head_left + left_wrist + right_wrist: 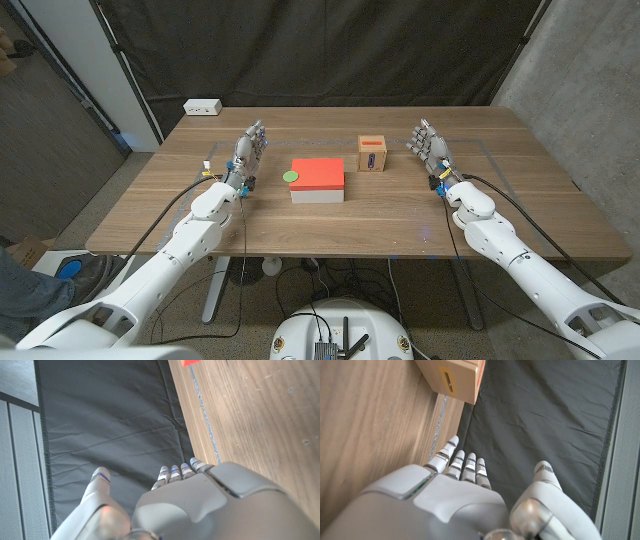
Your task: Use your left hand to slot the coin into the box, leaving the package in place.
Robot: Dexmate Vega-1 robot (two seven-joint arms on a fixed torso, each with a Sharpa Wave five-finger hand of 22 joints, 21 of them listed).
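The small flat green coin (290,177) on the red-topped package (318,181) looks light and slippery; pinch its edges. The left hand (248,153) is spread and empty.

Package (318,180): red top, white sides. Coin (290,177) on its left corner: bright green. Box (373,154) right of the package: tan wood, red strip on top, dark slot on a yellow patch. Worktop (330,232): brown woodgrain. Hands: light grey. Backdrop (330,50) behind the package: black.
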